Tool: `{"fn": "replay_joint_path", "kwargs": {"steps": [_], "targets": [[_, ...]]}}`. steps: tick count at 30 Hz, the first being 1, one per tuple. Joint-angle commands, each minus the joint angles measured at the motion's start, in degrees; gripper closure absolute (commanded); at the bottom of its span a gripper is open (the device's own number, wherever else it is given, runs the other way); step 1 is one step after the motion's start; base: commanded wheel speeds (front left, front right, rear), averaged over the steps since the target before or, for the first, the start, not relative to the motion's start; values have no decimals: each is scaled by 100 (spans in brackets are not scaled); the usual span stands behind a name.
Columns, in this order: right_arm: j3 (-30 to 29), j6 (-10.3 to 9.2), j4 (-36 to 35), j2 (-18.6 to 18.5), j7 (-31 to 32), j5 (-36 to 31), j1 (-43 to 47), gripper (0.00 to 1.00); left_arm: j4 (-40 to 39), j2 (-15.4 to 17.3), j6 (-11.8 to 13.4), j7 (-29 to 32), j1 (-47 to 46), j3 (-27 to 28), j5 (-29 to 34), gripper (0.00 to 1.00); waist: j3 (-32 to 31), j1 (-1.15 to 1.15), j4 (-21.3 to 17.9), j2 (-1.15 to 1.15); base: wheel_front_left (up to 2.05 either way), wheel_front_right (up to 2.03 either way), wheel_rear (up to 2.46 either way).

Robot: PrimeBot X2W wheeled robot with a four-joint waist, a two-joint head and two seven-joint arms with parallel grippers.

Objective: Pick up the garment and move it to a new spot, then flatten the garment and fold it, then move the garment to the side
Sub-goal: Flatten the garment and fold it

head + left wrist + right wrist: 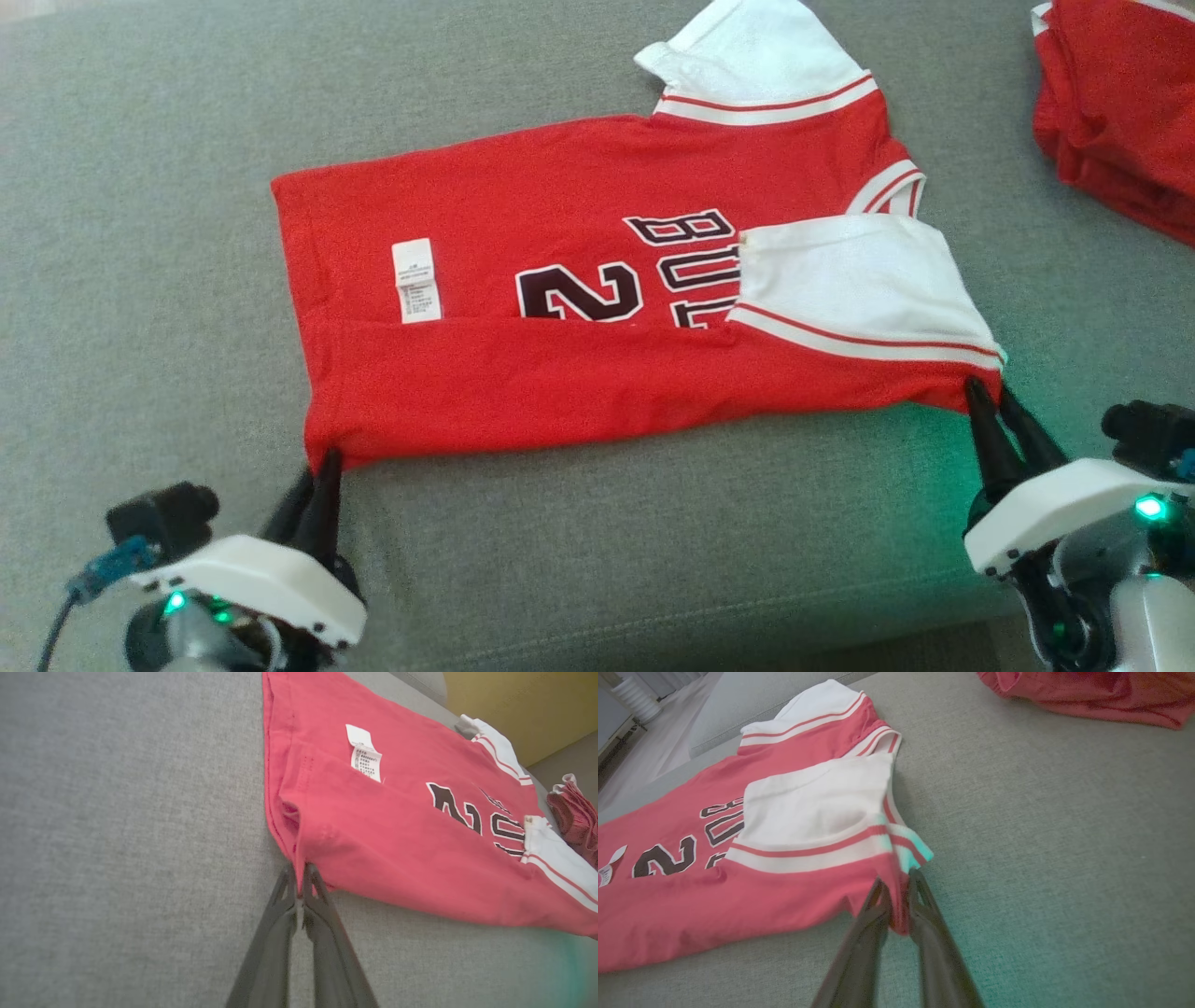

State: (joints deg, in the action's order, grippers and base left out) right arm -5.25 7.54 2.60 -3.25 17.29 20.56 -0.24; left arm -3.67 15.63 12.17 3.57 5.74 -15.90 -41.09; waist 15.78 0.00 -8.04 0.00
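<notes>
Left end effector (322, 464) pinches red garment (560, 280) hem corner; right end effector (987, 388) pinches sleeve-side corner; grey cushion (140, 233) beneath.

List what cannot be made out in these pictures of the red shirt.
Care label: print too small, head and left wrist views.
Chest lettering on the red shirt: partly covered by the folded white sleeve, head view.
Second red garment: cut off by the head view's top and right edges.

You have a red shirt (523, 392) with white, red-striped sleeves (840, 271) and dark, white-edged lettering (579, 291). Your cushion (140, 187) is grey.
</notes>
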Motion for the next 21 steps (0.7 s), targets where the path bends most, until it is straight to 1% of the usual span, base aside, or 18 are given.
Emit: {"fn": "replay_joint_path", "kwargs": {"steps": [1,6,11,15,21], "targets": [[90,-5,-181,-40,-98,-37,-19,0,-175,135,42,-63,-185,274,75,0,-2,0,-14,0,0,0,0],[1,-5,-216,-26,-276,-67,-114,0,-296,419,55,-33,-419,451,177,0,56,0,-49,0,0,0,0],[-84,-5,-392,-68,-424,-131,-400,0,-365,833,-18,275,-1111,500,370,0,228,0,-75,0,0,0,0],[110,-5,-490,-113,-453,-156,-742,0,-162,1196,-117,712,-1884,428,566,0,432,0,-142,0,0,0,0],[591,-5,-459,-216,-496,-118,-1330,0,416,1578,-331,1467,-3003,252,697,0,794,0,-308,0,0,0,0]]}}
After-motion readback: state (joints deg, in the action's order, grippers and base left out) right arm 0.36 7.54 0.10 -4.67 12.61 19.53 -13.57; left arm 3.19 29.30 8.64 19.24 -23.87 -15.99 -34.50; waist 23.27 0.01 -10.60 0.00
